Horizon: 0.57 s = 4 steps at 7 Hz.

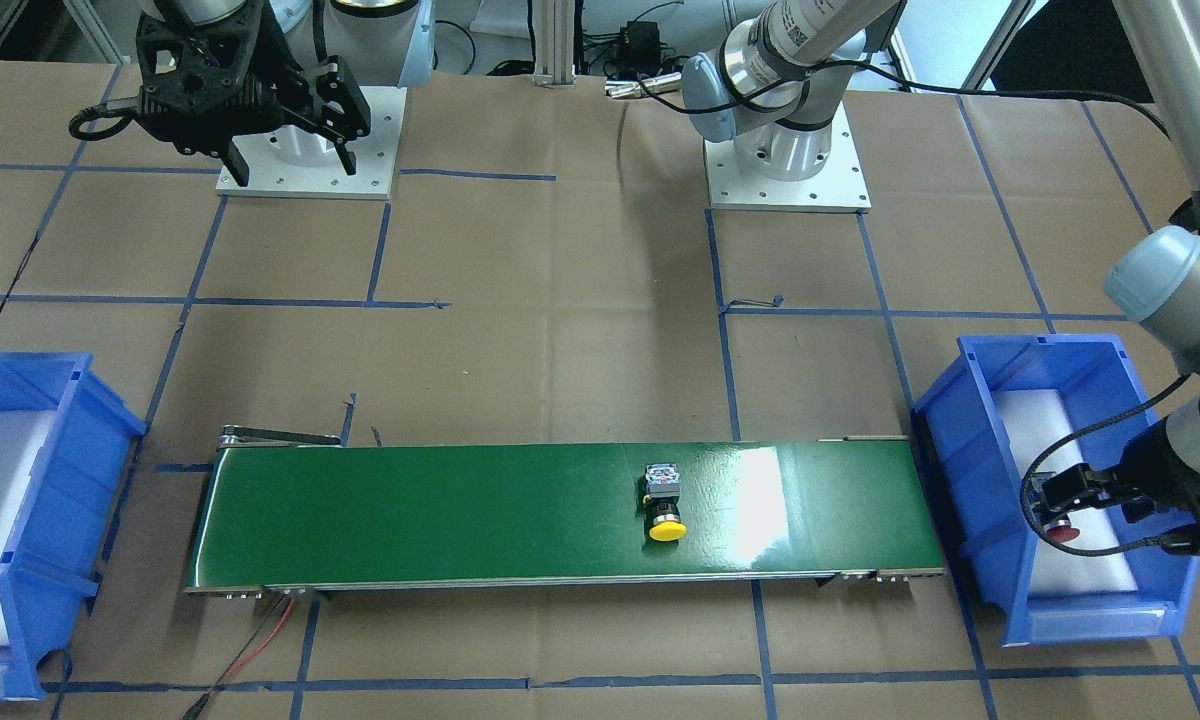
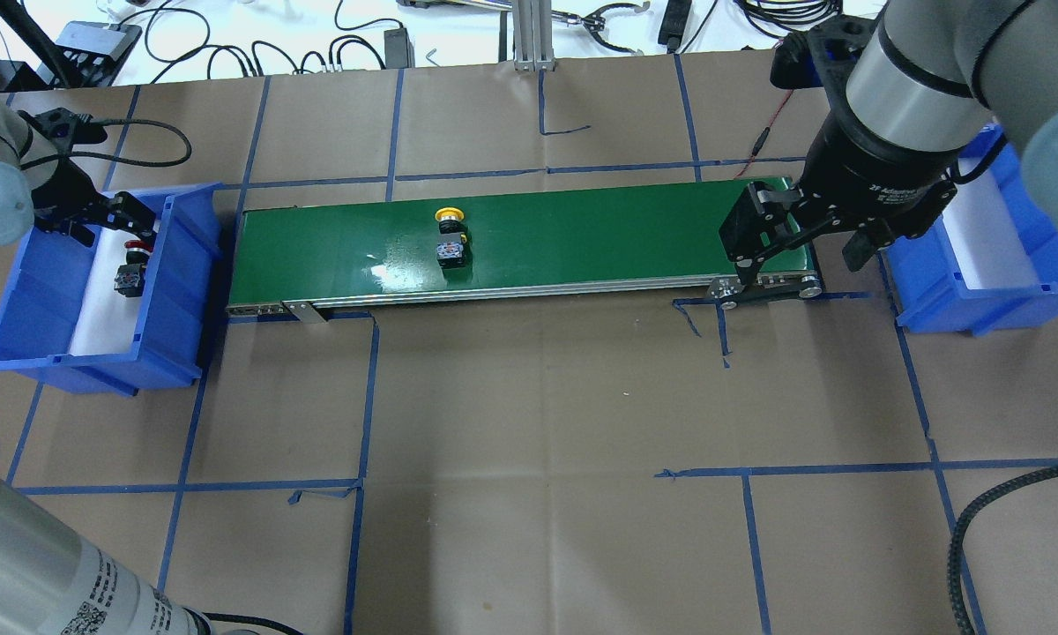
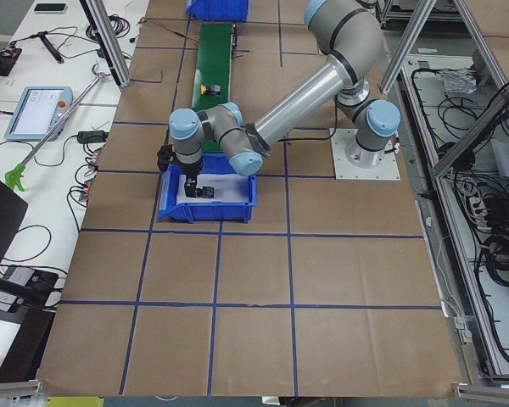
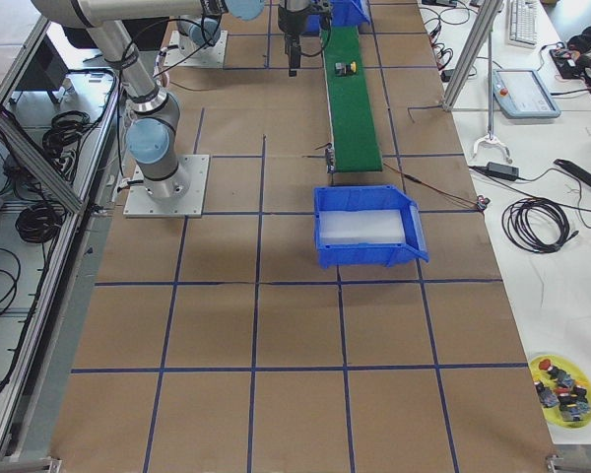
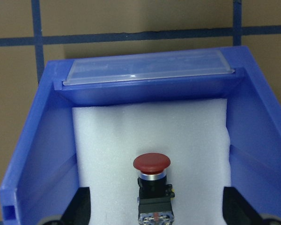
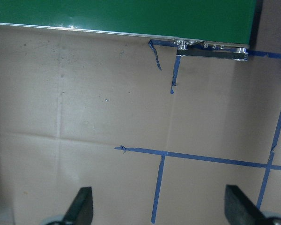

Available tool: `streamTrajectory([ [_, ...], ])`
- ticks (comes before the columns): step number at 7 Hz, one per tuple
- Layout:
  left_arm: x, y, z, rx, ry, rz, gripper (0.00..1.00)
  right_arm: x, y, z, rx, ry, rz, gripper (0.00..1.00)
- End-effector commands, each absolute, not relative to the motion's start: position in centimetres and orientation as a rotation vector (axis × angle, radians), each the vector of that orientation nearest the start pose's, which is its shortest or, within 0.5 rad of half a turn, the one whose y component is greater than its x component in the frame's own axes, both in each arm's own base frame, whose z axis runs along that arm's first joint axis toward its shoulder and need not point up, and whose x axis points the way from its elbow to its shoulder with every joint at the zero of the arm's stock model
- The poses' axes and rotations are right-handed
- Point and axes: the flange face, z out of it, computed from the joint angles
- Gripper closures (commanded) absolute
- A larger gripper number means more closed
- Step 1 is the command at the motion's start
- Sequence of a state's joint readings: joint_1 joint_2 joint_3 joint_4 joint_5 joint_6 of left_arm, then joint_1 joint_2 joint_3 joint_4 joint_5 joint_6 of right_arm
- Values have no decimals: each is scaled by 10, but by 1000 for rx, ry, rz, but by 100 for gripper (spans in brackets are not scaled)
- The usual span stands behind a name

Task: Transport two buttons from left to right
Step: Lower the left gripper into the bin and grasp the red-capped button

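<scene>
The red button [image 5: 152,187] lies on white foam in the blue left bin [image 5: 33,154], cap pointing to the bin's far wall. My left gripper [image 5: 157,208] is open, one finger on each side of the button and well clear of it. The overhead view shows the same gripper [image 2: 113,236] low in that bin [image 2: 185,265] over the red button [image 2: 130,265]. The yellow button [image 2: 450,234] lies on its side on the green conveyor belt [image 2: 582,238], left of the belt's middle. My right gripper [image 2: 793,265] hangs open and holds nothing at the belt's right end.
The blue right bin [image 2: 1023,220] with its white foam pad stands just past the belt's right end, partly behind my right arm. Brown paper with blue tape lines [image 6: 159,187] covers the table. Thin wires [image 1: 260,640] trail from the conveyor's corner.
</scene>
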<state>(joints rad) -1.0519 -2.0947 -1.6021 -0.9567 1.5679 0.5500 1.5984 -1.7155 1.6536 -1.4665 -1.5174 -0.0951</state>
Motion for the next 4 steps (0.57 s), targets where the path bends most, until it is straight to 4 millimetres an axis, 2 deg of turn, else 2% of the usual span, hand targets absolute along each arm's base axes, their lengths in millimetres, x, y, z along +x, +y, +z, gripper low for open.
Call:
streamTrajectory([
  [1, 207, -629, 201, 46, 3121, -60, 1, 150, -422, 503, -188, 3082, 64, 0],
  [2, 205, -626, 195, 50, 3126, -45, 1, 150, -422, 503, -187, 3080, 63, 0],
  [3, 206, -626, 197, 46, 3124, -49, 10, 150, -422, 503, -187, 3080, 63, 0],
  [4, 206, -628, 204, 43, 3118, -65, 38, 150, -422, 504, -188, 3082, 61, 0],
])
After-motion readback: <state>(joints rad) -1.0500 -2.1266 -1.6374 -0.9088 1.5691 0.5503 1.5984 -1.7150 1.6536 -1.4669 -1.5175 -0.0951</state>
